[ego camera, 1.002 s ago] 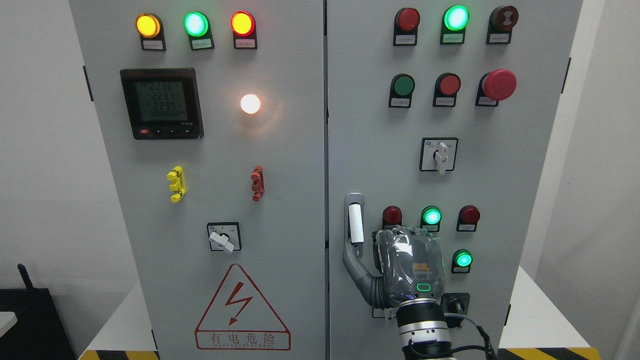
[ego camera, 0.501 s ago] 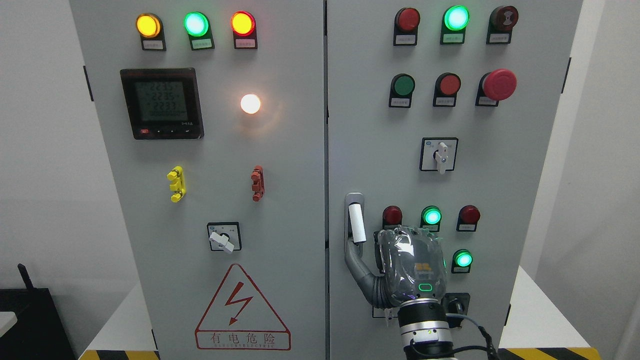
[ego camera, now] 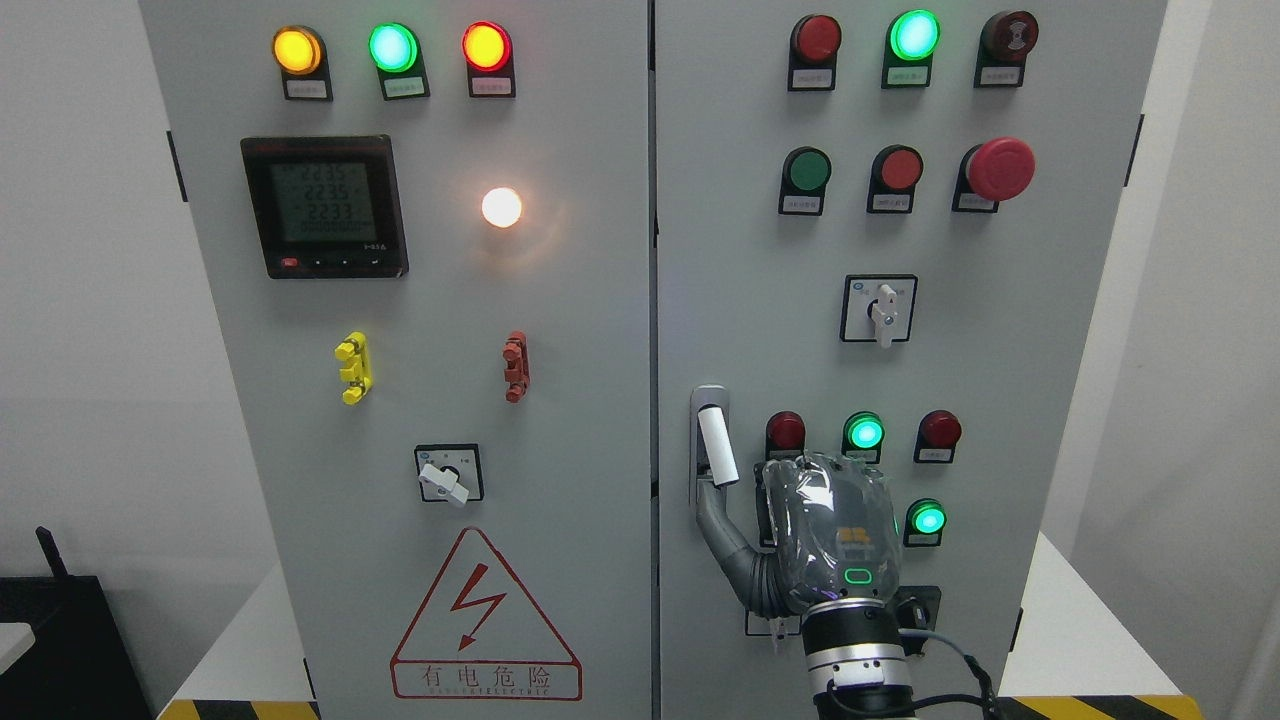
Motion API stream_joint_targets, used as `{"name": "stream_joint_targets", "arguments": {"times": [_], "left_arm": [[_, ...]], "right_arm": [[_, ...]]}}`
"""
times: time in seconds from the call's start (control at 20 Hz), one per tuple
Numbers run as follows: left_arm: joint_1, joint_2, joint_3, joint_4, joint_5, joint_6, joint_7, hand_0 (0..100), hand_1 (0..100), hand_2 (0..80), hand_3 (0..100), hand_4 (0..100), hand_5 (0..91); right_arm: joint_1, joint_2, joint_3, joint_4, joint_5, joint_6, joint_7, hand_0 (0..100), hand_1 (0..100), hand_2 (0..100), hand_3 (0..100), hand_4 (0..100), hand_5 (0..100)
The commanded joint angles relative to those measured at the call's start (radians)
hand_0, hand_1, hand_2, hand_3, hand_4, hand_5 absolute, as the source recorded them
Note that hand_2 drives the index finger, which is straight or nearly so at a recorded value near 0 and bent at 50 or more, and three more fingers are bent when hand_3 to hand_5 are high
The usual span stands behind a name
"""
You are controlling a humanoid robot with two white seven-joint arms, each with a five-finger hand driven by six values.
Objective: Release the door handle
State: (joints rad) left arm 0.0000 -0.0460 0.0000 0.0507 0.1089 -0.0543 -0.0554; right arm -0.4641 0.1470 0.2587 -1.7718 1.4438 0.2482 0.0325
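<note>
In front of me, the left cabinet door carries 3 lit lamps [ego camera: 392, 47] above a black meter [ego camera: 324, 206], a glowing white light [ego camera: 501, 207], a yellow clip [ego camera: 352, 368], a red clip [ego camera: 515, 366] and a warning triangle [ego camera: 485, 618].

The right hand [ego camera: 835, 525] is cut off at the wrist by the bottom edge. Its fingers are hidden behind the palm. The label plates [ego camera: 307, 89] under the lamps at upper left cannot be read.
</note>
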Motion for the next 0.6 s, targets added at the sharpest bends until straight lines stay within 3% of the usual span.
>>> {"name": "stream_joint_targets", "arguments": {"times": [0.0, 0.55], "left_arm": [[-0.025, 0.0, 0.017, 0.0, 0.0, 0.001, 0.0, 12, 39, 0.0, 0, 0, 0.0], [-0.025, 0.0, 0.017, 0.0, 0.0, 0.001, 0.0, 12, 39, 0.0, 0, 0, 0.0]], "right_arm": [[0.01, -0.003, -0.007, -0.017, 0.0, 0.0, 0.0, 53, 12, 98, 100, 90, 100], [0.01, -0.003, -0.021, -0.017, 0.0, 0.0, 0.0, 53, 12, 98, 100, 90, 100]]}}
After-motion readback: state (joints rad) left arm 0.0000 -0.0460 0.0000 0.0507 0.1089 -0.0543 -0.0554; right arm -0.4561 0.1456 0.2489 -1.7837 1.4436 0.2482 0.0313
